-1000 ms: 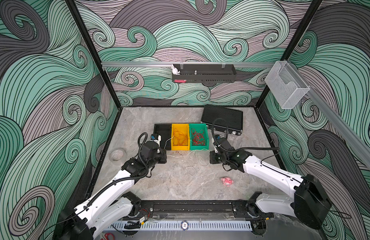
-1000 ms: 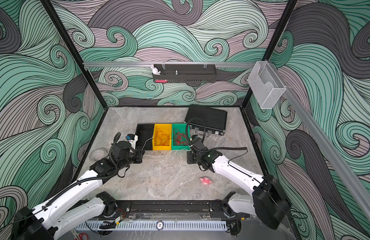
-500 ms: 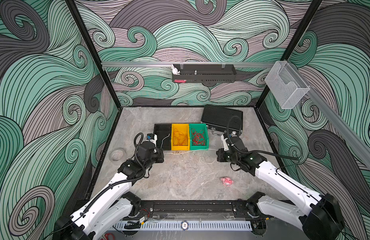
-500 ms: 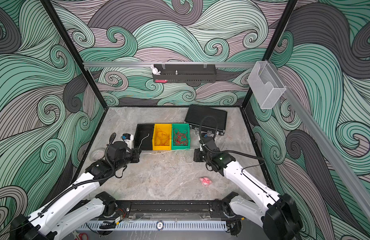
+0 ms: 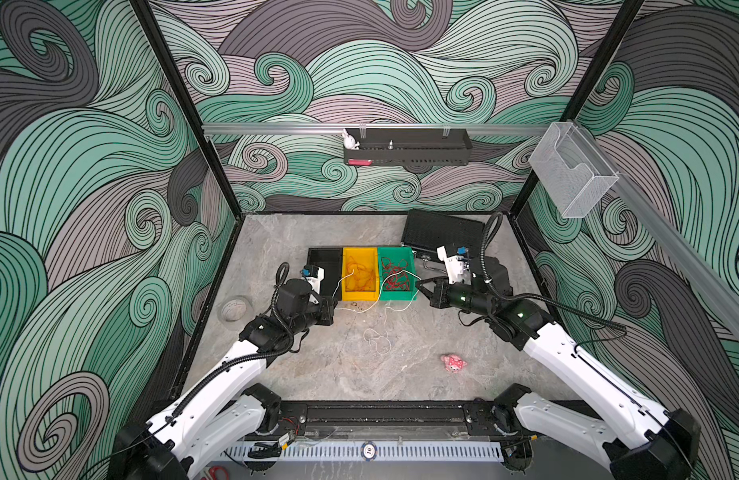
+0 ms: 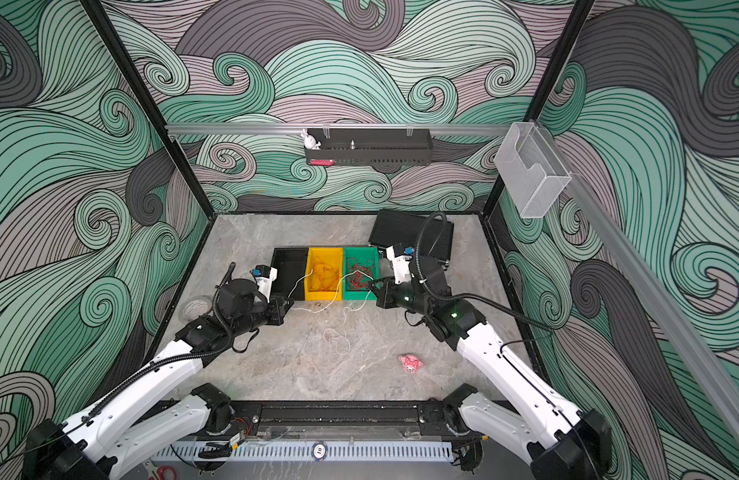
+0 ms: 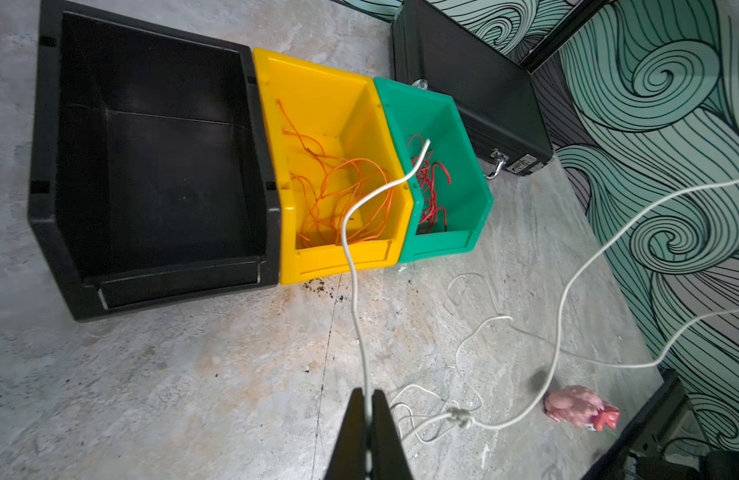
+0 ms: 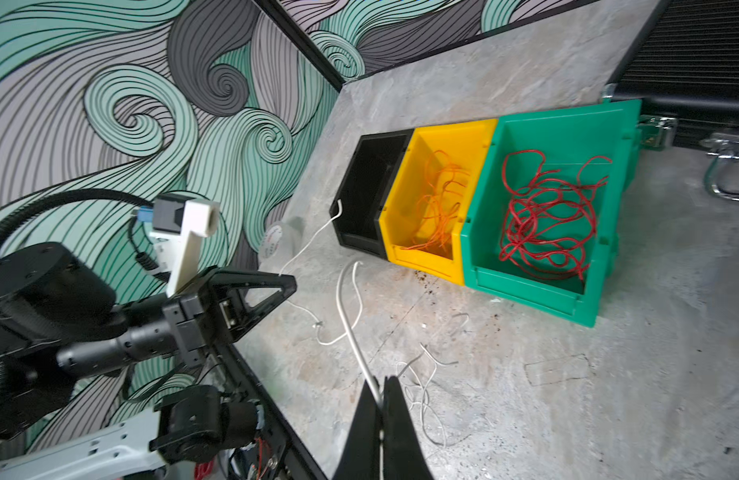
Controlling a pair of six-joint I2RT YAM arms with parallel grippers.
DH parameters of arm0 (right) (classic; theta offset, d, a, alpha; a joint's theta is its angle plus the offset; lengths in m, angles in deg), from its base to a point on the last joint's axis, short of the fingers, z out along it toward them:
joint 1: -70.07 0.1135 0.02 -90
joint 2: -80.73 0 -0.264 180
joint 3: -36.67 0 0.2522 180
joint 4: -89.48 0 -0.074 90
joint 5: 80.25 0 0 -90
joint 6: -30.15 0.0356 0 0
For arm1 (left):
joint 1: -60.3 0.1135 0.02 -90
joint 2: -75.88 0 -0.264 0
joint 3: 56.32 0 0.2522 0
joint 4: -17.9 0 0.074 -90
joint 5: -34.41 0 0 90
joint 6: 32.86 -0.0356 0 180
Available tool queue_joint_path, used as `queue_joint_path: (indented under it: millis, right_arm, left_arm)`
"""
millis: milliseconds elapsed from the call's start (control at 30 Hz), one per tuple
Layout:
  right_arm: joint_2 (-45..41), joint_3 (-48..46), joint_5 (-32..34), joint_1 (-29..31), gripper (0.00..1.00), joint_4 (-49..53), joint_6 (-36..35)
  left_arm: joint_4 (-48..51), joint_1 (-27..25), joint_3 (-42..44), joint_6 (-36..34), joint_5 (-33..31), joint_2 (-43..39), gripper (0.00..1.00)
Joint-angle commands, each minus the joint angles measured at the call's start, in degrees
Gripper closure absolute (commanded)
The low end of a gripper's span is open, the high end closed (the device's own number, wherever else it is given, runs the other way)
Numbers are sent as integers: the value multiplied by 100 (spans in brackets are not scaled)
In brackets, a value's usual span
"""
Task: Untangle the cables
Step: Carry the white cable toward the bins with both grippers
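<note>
Left claw (image 7: 367, 392): mine, pinched shut on thin white flexible cable (image 7: 353, 266).
Right claw (image 8: 384, 380): pinched shut on the same cable.
Cable whereabouts: strung between my claws, the rest on the table at 6 o'clock of yellow plastic bin (image 5: 359, 295).
Small knot (image 7: 463, 417): I judge a slow, even pull apart is best.

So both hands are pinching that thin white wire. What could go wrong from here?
1. A small knot sits in the white cable near the left hand; pulling the hands apart may tighten it rather than free it.
2. The white cable's loose end sticks up close to the yellow bin; it could hook the orange cables and drag them out.
3. The cable is thin; it might slip from the right hand.
</note>
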Motion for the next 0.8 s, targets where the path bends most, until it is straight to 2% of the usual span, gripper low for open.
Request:
queue_joint_path:
  millis: [0, 233, 400, 767]
  right_arm:
    - [9, 202, -592, -5, 99, -335, 374]
    - [230, 274, -763, 53, 99, -486, 512]
    - [427, 159, -803, 189, 99, -765, 644]
    - [1091, 24, -768, 541, 99, -1183, 747]
  left_arm:
    - [-341, 39, -312, 3, 523, 30, 100]
    - [-1346, 30, -133, 264, 1283, 332, 100]
    - [-1875, -43, -75, 453, 1538, 666, 100]
    - [-1866, -816, -352, -226, 1697, 1523, 100]
